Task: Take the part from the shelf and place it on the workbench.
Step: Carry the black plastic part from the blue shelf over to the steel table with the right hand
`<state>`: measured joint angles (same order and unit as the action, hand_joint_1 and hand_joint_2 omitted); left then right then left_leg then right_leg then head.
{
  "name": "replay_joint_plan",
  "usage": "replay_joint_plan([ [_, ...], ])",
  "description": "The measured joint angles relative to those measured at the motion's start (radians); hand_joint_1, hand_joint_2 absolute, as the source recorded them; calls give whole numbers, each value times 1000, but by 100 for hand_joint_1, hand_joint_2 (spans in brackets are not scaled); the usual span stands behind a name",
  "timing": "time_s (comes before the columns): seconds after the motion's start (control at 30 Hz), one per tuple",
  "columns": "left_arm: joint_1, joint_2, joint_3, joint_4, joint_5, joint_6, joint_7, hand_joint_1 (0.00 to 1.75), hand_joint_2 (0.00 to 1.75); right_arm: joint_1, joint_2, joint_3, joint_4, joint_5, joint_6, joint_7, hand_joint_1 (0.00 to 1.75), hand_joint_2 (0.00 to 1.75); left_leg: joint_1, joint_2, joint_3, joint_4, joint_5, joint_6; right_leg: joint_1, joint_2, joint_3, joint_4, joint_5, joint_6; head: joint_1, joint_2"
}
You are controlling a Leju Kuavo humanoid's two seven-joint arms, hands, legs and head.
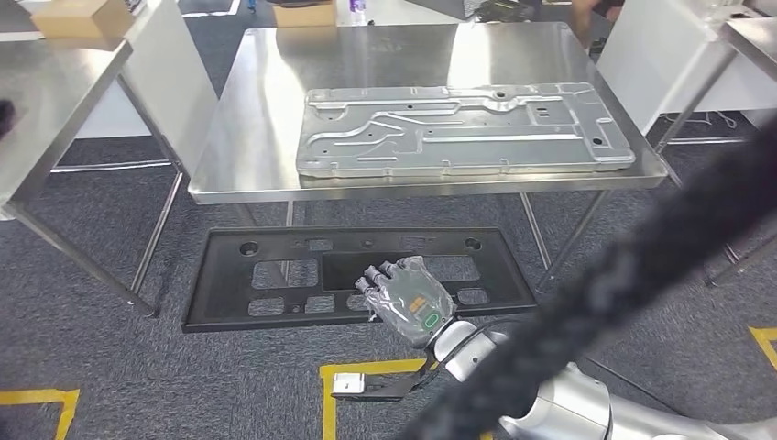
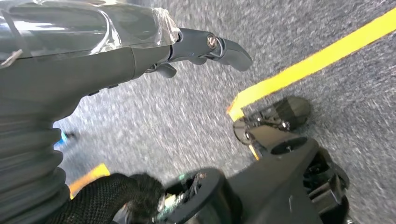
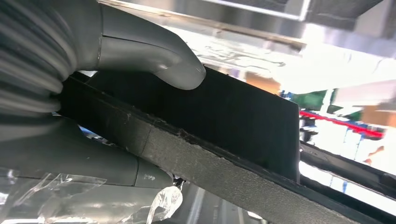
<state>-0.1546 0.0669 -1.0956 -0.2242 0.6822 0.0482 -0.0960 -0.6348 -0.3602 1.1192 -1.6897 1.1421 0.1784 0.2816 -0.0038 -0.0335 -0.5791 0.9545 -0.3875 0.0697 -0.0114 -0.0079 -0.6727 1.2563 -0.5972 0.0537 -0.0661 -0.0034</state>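
In the head view, the right hand (image 1: 408,302) sits at lower centre of the frame, wrapped in clear film, and grips the near edge of a black rectangular part (image 1: 275,275) with several cut-outs. The part is held roughly level in front of and below the workbench (image 1: 257,110), whose steel top fills the upper centre of the frame; the far edge of the part lies under the front edge of the workbench, and whether the two touch cannot be told. In the right wrist view, the thumb (image 3: 154,58) presses on one face of the part (image 3: 243,116) while the rest of the right hand (image 3: 84,154) closes against the opposite side, clamping the edge. On the workbench top lies a large grey stamped metal panel (image 1: 463,128), flat, reaching almost to the right end. The left hand (image 2: 140,51) appears in the left wrist view over grey carpet (image 2: 187,121) with a yellow floor line (image 2: 317,60); it holds nothing, and its dark fingers (image 2: 219,46) extend outward. A thick black cable (image 1: 641,275) crosses the lower right of the head view, blurred.
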Motion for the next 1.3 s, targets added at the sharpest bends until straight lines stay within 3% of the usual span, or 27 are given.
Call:
replay_joint_plan([
  [0.03, 1, -1, 0, 0, 0, 0, 0, 0, 175, 3, -2, 0, 0, 0, 1, 0, 175, 175, 1, -16, 1, 1, 0, 0, 0, 2, -16, 19, 5, 1, 0, 0],
  [0.07, 2, -2, 0, 0, 0, 0, 0, 0, 175, 4, -3, 0, 0, 0, 2, 0, 175, 175, 3, -32, 2, 1, -1, -1, -1, 5, -11, -5, 31, 2, 0, 0],
  [0.13, 2, -2, 0, 0, 0, 0, 0, 0, 175, 4, -5, -1, 0, 0, 2, 1, 175, 175, 6, -58, 7, 4, -6, -7, -8, 25, 41, -139, 113, 4, 1, 0],
  [0.2, 2, -2, 0, 0, 0, 0, 0, 0, 175, 4, -6, -2, 0, -5, 1, 9, 175, 175, 4, -77, 6, 12, -13, -18, -13, 53, 86, -249, 159, 3, 3, 0],
  [0.3, 4, -2, 0, 0, 0, 1, 0, 0, 175, 6, -4, -5, 0, -13, 0, 23, 175, 175, 3, -89, 1, 13, -16, -27, -10, 58, 95, -270, 159, -6, 4, 0],
  [0.73, 5, -1, 0, 0, 0, 2, 0, 0, 175, 6, -4, -7, 0, -12, 0, 25, 175, 175, 5, -92, 1, 12, -16, -31, -10, 54, 95, -271, 159, -11, 4, 0],
  [0.77, 5, -1, 0, 0, 0, 2, 1, 0, 175, 5, -4, -9, 0, -11, 0, 27, 175, 175, 6, -87, 0, 16, -19, -35, -11, 50, 97, -272, 160, -15, 4, 0],
  [0.8, 2, 0, 1, 0, 11, 5, 20, 0, 175, 5, -5, -12, 0, -8, 1, 29, 175, 175, 8, -59, -42, 99, -52, -43, -11, 40, 100, -273, 158, -23, 3, 0],
  [0.9, 0, -4, 4, 0, 42, 16, 96, 0, 175, 3, -4, -17, 0, 15, 24, 62, 175, 175, 3, 28, -57, 100, -37, -48, -3, 6, 120, -272, 136, -34, 0, 0],
  [0.93, 3, -5, 5, 0, 42, 18, 102, 0, 175, 1, -4, -19, 0, 20, 33, 75, 175, 175, 1, 29, -20, 18, 0, -44, 0, 1, 124, -272, 131, -34, 1, 0],
  [1.0, 4, -6, 8, 0, 43, 21, 101, 0, 175, -1, -4, -24, 0, 21, 43, 88, 175, 175, 1, 26, -20, 17, 1, -45, 2, -2, 127, -276, 132, -39, 1, 0],
  [1.3, 6, -6, 18, 0, 52, 21, 97, 0, 175, -2, -12, -44, -1, 22, 76, 110, 175, 175, 0, 24, -21, 18, 0, -35, 1, -3, 132, -288, 139, -19, 1, 0],
])
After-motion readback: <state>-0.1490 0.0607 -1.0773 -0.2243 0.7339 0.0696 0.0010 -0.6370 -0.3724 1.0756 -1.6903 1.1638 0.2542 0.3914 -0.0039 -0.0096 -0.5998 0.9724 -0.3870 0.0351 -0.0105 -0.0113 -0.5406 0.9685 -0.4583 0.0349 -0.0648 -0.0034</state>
